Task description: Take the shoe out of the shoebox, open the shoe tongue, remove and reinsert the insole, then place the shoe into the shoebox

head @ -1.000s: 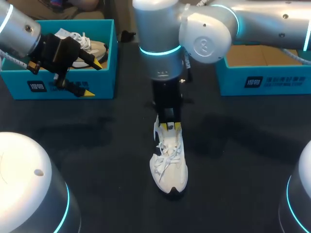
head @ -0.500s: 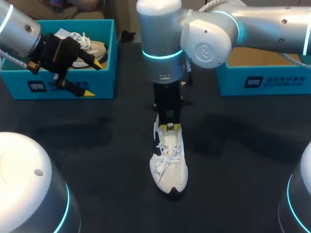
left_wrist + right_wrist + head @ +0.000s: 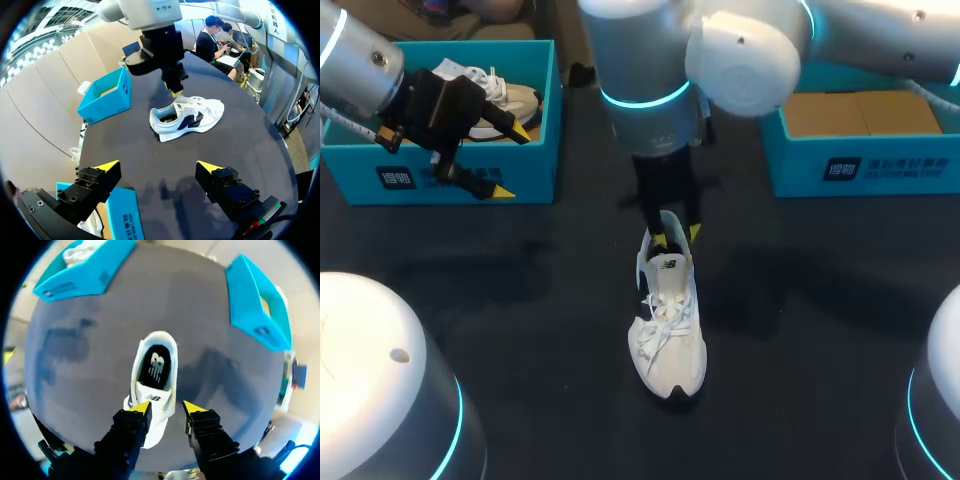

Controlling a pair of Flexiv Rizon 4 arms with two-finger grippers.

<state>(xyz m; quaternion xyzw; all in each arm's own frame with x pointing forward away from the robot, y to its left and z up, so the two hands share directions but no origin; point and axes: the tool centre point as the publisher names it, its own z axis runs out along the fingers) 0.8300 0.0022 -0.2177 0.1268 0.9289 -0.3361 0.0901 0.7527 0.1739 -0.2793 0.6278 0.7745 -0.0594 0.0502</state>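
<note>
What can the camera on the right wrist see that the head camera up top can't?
Only the right wrist view looks straight down into the white shoe, to the dark insole inside. Only the head view shows the shoe's laces and the left tool, open at the left shoebox. Both show the shoe on the black table, the left shoebox, the right shoebox and the open right tool over the shoe.

My left arm (image 3: 360,60) comes in from the left side. Its left gripper (image 3: 512,162) points sideways, with both yellow-tipped fingers far apart. My right arm (image 3: 740,60) reaches to the middle. Its right gripper (image 3: 677,238) points straight down, fingers a little apart.
</note>
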